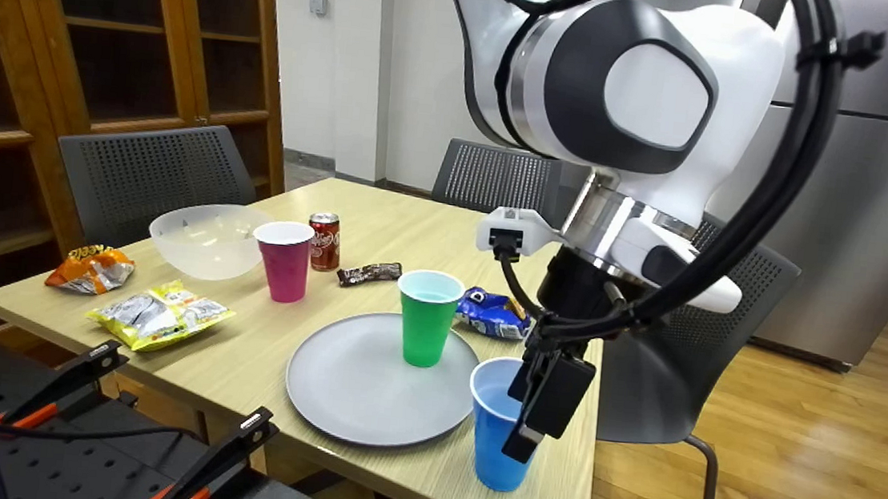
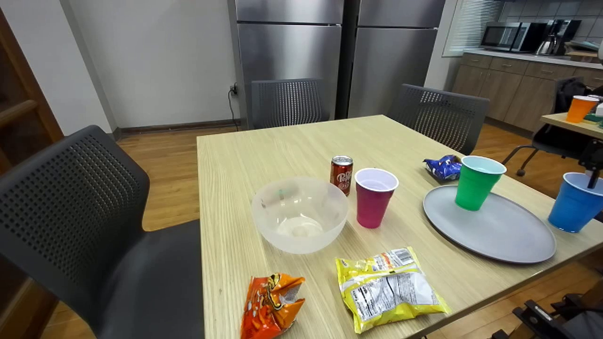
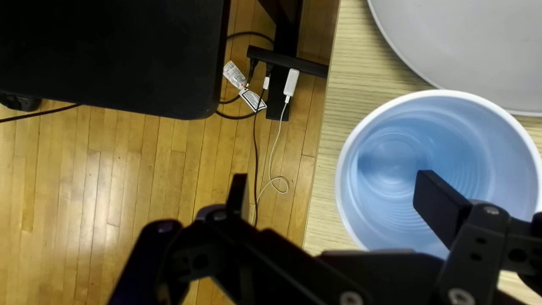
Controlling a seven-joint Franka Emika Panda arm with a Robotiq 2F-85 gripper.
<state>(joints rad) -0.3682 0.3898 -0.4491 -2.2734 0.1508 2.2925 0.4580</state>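
A blue cup with a white rim stands near the table's corner, beside the grey plate. My gripper is open at the cup's rim, its fingers wide apart and gripping nothing. In the wrist view the right finger overlaps the mouth of the cup, while the left finger lies outside it, seen against the floor. In an exterior view one fingertip hangs in front of the cup's outer wall, below the rim. Whether a finger touches the cup, I cannot tell. A green cup stands upright on the plate.
Behind the plate lies a blue snack bag. Farther off are a magenta cup, a soda can, a translucent bowl, a brown wrapper, a yellow bag and an orange bag. A chair stands beside the table.
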